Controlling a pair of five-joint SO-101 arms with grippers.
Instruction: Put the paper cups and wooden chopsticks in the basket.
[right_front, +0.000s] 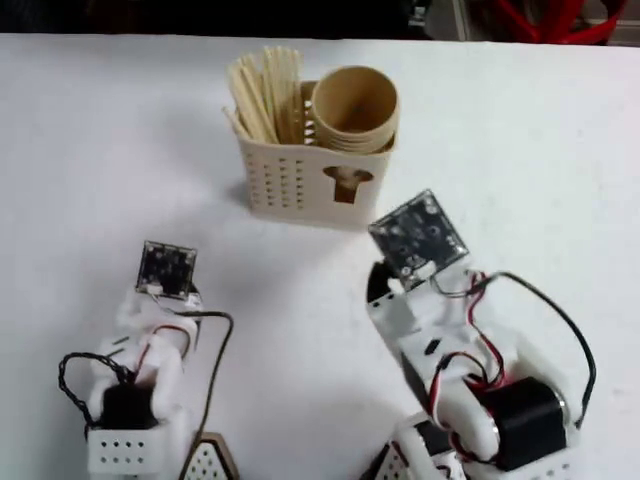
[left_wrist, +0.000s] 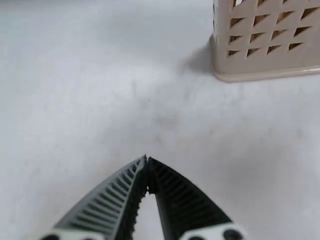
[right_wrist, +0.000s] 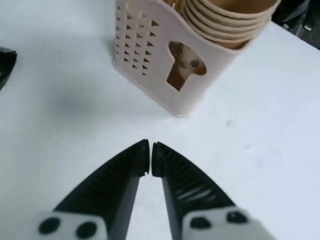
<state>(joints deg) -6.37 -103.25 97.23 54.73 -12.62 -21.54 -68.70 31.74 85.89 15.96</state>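
Work seems to be at its end, as far as I can judge. The basket (right_front: 288, 188) stands upright on the white table (right_front: 90, 150), toward its far side. The paper cups (right_front: 355, 103) sit inside it as one nested stack, with the top rims above the basket wall. The wooden chopsticks (right_front: 264, 88) stand in a bundle just beside the stack, in the other part of the basket. They rise well above the rim and fan out a little. Every cup and every chopstick that I can see is inside the basket, so I think nothing is left to put in.

Both arms are on the near side of the table, well apart from the basket. The left pincer (left_wrist: 146, 161) is closed, its ribbed tips touch each other and it holds nothing. It points at bare table, with a corner of the basket further off. The right pincer (right_wrist: 150, 149) is closed too, with only a hair of gap at the tips, and it is also without load. It faces the basket wall with the keyhole-shaped opening (right_wrist: 182, 67), through which a cup shows.

Red and black cables (right_front: 480, 345) loop over the right arm. Nothing lies between the pincers and the basket. If some more work comes, the tall leaning chopsticks could be knocked by an arm passing over the rim.
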